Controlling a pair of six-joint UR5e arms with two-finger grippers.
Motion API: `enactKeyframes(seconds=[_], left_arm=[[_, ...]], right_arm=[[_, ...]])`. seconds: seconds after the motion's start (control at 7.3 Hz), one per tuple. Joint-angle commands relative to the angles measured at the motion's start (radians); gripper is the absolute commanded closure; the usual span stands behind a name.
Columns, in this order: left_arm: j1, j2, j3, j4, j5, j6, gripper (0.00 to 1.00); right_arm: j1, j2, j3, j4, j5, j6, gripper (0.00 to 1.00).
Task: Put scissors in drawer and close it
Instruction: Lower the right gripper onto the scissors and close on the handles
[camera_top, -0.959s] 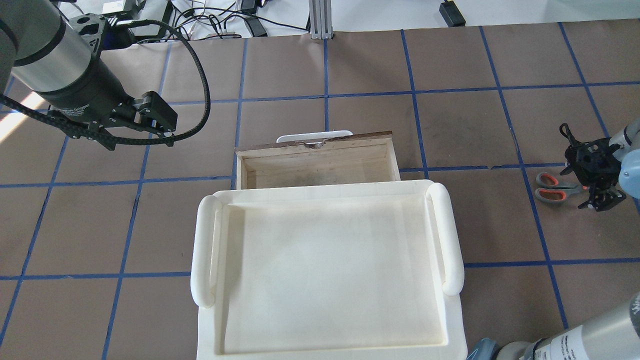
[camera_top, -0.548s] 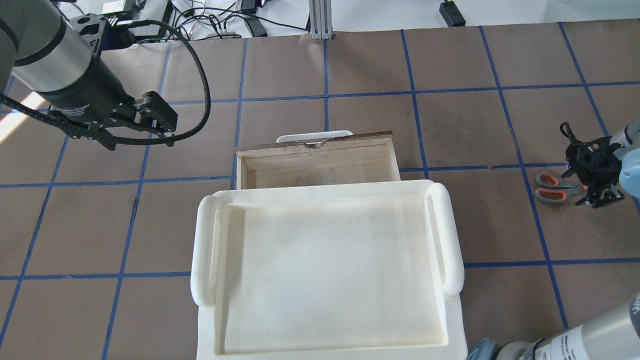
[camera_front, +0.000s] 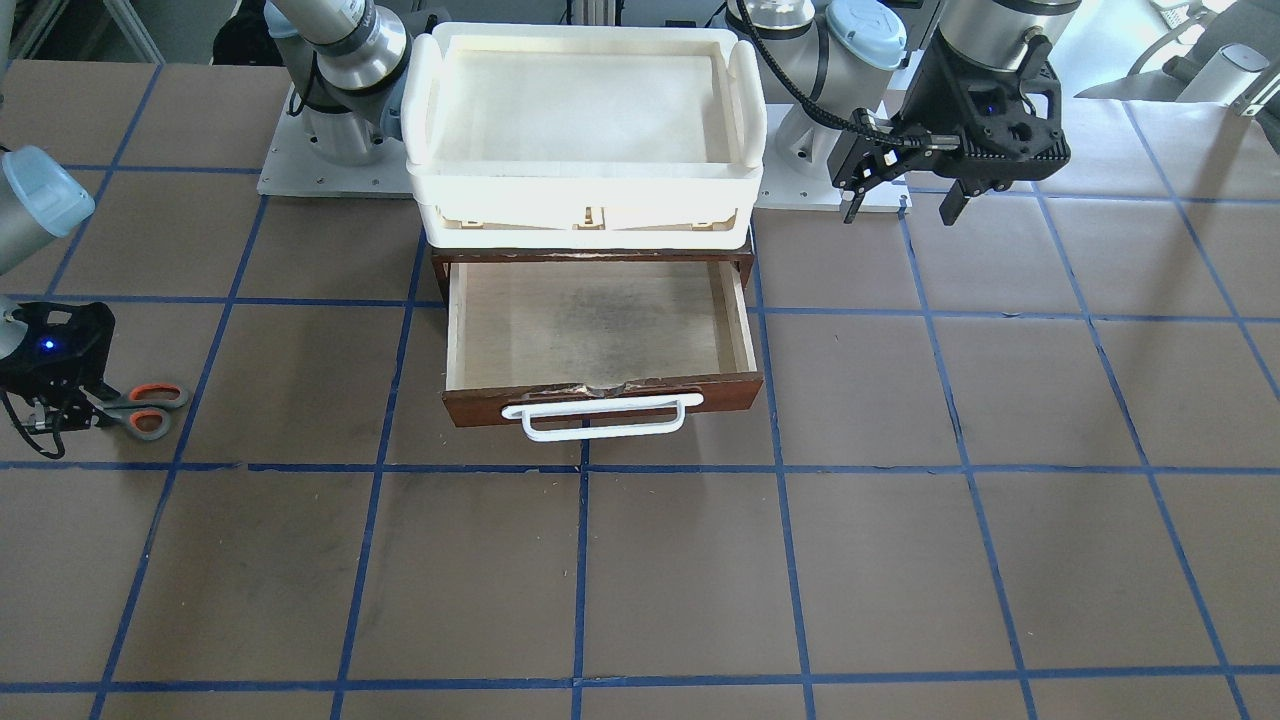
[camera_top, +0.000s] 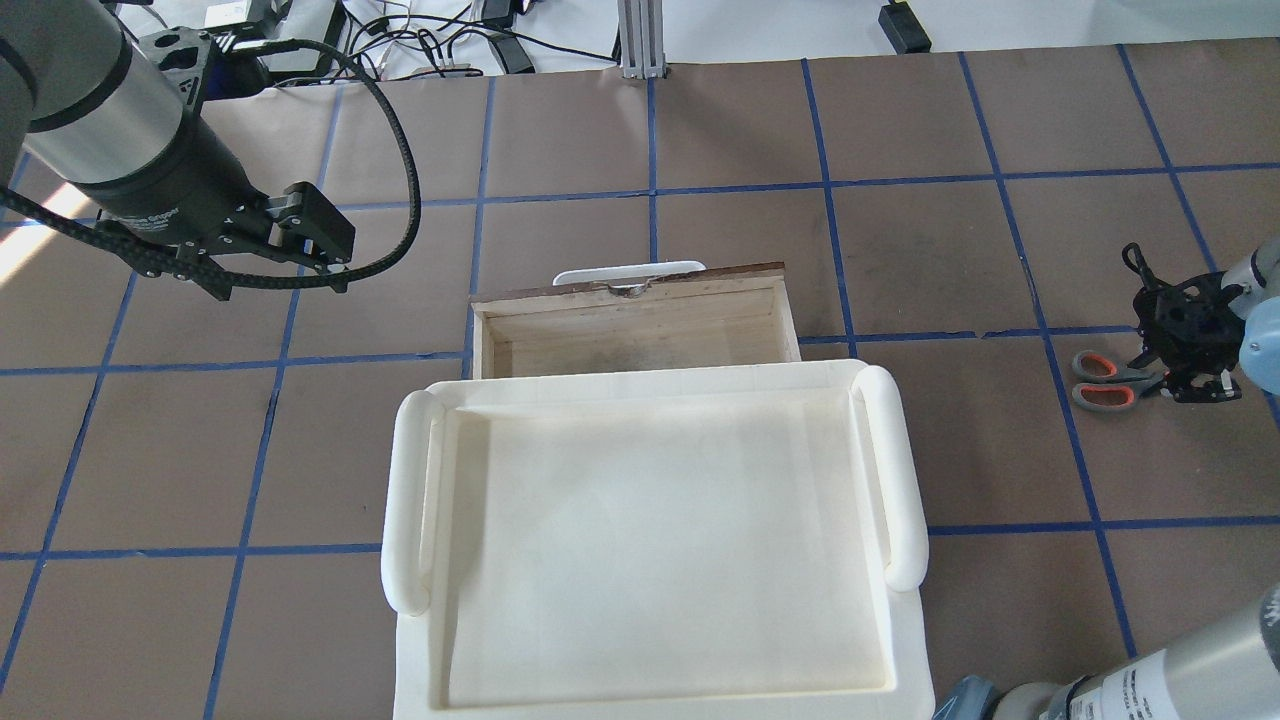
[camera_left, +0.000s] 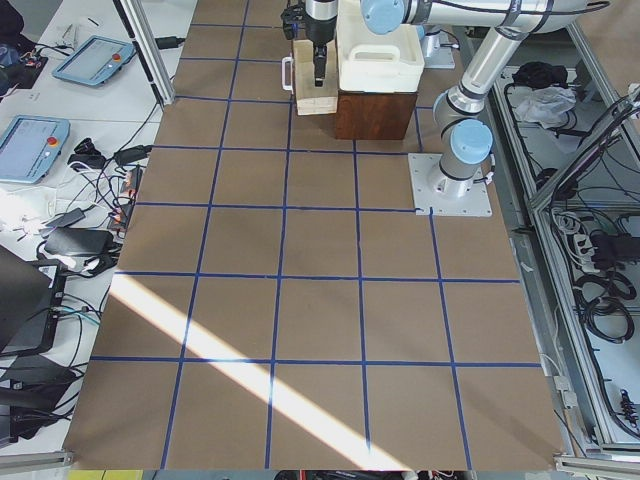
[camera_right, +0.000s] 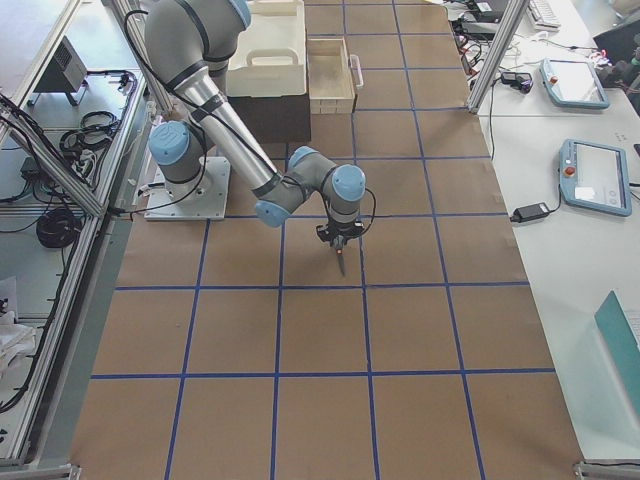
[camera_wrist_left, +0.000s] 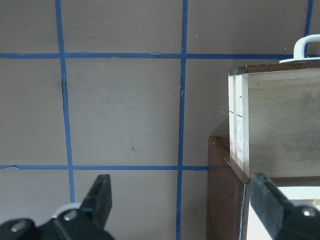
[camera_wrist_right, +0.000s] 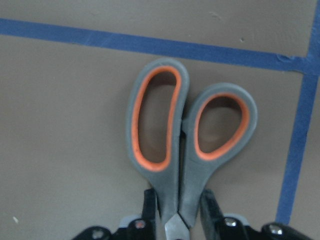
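My right pincer (camera_wrist_right: 178, 209) is clamping the scissors (camera_wrist_right: 178, 160) at the neck, just under the two orange-lined loops. Its fingers (camera_wrist_right: 149, 202) are pressing on the grey shanks, one from each side. The loops are pointing away from my wrist, and the blades are hiding below the pincer. The scissors are staying well apart from the open drawer (camera_front: 735, 385), far out on my right side. My left pincer (camera_wrist_left: 182, 200) is hanging with its fingers wide apart, gripping nothing, just beside the dark cabinet (camera_wrist_left: 225, 200) of the drawer.
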Motion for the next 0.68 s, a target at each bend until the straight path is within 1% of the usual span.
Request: enactKeyframes(seconds=[0.0,0.14,0.27,0.41,0.55], left_arm=[[0.000,0.000,0.000,0.001,0.000,0.000,0.00],[0.000,0.002,0.000,-0.001,0.000,0.002,0.00],[0.003,0.000,0.001,0.004,-0.005,0.000,0.00],[0.001,0.000,0.000,0.004,-0.002,0.000,0.00],[0.001,0.003,0.000,0.002,0.000,0.000,0.00]], right_arm=[[0.000,0.004,-0.003,-0.002,0.001,0.000,0.73],[0.000,0.001,-0.015,0.001,-0.005,0.001,0.91],[0.000,-0.002,-0.024,0.003,-0.005,0.010,1.00],[0.000,-0.013,-0.038,0.007,-0.015,0.042,1.00],[0.006,-0.037,-0.090,0.038,-0.007,0.043,1.00]])
